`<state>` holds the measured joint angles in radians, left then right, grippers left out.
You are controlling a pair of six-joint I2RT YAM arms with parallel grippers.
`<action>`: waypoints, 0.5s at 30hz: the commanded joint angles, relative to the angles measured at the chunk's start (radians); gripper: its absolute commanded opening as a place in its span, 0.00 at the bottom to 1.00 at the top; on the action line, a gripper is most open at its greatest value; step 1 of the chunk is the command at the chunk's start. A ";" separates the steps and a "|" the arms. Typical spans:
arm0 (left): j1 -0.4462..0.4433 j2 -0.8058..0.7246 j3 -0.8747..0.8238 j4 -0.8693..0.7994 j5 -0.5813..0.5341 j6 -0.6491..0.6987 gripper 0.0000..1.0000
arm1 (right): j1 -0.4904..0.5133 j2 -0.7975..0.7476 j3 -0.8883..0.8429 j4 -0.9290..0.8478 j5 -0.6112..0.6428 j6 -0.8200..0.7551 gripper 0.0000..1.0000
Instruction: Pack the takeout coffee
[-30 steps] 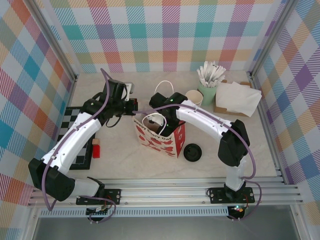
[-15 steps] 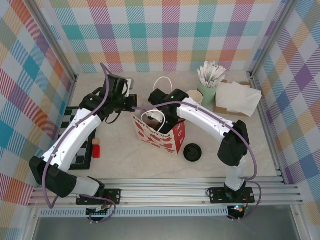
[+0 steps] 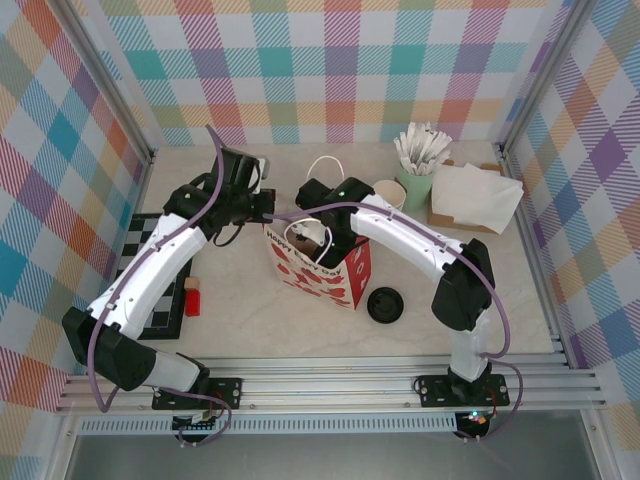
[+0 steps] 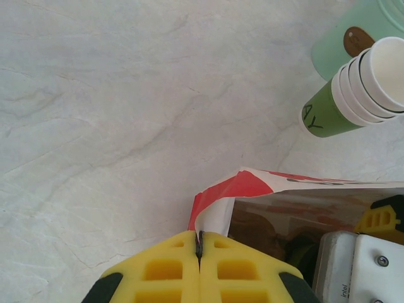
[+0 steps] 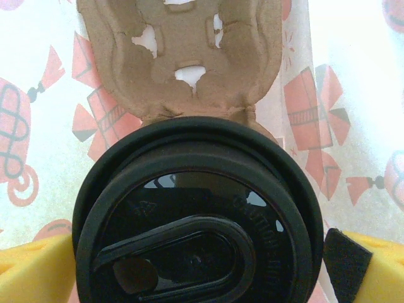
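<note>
Black plastic first: a loose lid (image 3: 385, 305) lies on the near surface (image 3: 260, 320), right of centre, out of play. Just beyond it stands the red-and-white gift bag (image 3: 320, 280), and that's where the action is. The right pincer (image 3: 318, 238) is down inside the mouth, its yellow fingers (image 5: 28, 271) spread wide to either side of the takeout coffee (image 5: 196, 221). They're apart, not squeezing, with a sliver of bag showing past the lid's right edge. The coffee sits low in the bag with a brown pulp carrier (image 5: 183, 57) beyond it. Whether the cup's foot is properly seated in a pocket I can't tell, because its own lid hides that. At the bag's far-left corner the left pincer (image 4: 199, 247) is clamped together on the paper rim, holding the mouth open.

Now the dangers. If the right pincer lifts off-centre, a finger could catch under the lid's lip and pop it off or drag the cup over. A half-seated cup may topple inside the bag. That thin paper edge could slip or tear out of the left pincer, and the mouth would fold in onto the right arm. Farther right, the stack of cups (image 4: 353, 88) and the mint cup (image 3: 415, 187) stand close to the right arm, so a wide swing out could clip them.
</note>
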<state>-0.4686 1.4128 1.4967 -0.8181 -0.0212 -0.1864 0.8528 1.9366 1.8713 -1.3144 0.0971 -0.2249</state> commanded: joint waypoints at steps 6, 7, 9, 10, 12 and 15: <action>-0.005 0.001 0.019 0.008 -0.018 0.011 0.00 | 0.008 0.021 0.040 -0.076 0.055 0.012 1.00; -0.005 0.003 0.021 0.010 -0.017 0.013 0.00 | 0.008 0.022 0.041 -0.078 0.054 0.019 1.00; -0.007 0.010 0.030 0.002 -0.026 0.020 0.00 | 0.008 0.023 0.053 -0.083 0.052 0.040 1.00; -0.007 0.015 0.036 -0.009 -0.031 0.023 0.00 | 0.008 0.025 0.061 -0.090 0.049 0.052 1.00; -0.007 0.017 0.040 -0.018 -0.037 0.030 0.00 | 0.008 0.030 0.075 -0.102 0.051 0.080 1.00; -0.007 0.013 0.036 -0.024 -0.048 0.036 0.00 | 0.010 0.026 0.083 -0.110 0.048 0.102 1.00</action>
<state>-0.4690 1.4277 1.5043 -0.8177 -0.0257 -0.1741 0.8574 1.9564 1.9221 -1.3632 0.1310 -0.1745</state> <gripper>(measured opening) 0.036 0.998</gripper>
